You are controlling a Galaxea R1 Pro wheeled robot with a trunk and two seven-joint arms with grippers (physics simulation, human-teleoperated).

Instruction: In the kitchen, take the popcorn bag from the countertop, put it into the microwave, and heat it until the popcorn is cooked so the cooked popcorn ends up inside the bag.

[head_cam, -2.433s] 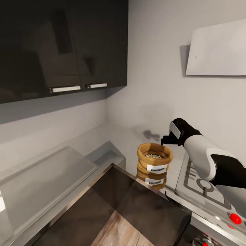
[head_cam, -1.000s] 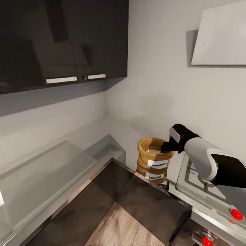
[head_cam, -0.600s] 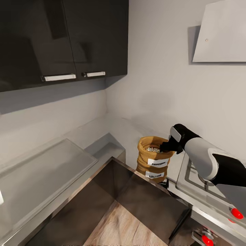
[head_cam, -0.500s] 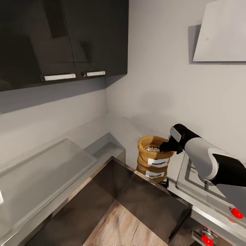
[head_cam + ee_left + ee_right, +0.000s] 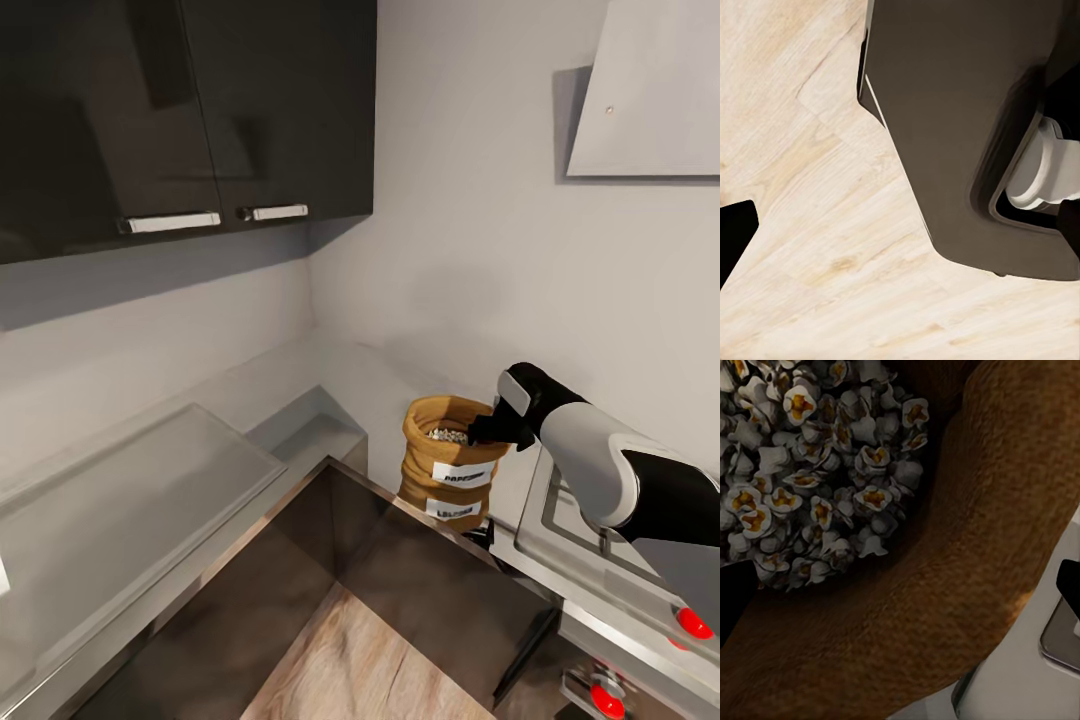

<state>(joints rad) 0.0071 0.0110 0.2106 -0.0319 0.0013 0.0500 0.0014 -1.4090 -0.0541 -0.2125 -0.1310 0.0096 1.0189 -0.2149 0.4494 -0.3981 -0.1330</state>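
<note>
Right of centre in the head view, your right gripper [image 5: 487,432] sits at the popcorn bag [image 5: 450,472] rim, its grip state unclear.

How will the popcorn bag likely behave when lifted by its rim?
The popcorn bag looks like soft cloth with a rolled rim, so it will probably flex at the right hand. The popcorn sits loose in the open top, so tilting may spill it. It is likely light.

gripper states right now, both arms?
Left: cannot be told.
Right gripper: open, straddling the rolled rim of the popcorn bag, not closed yet.
</note>
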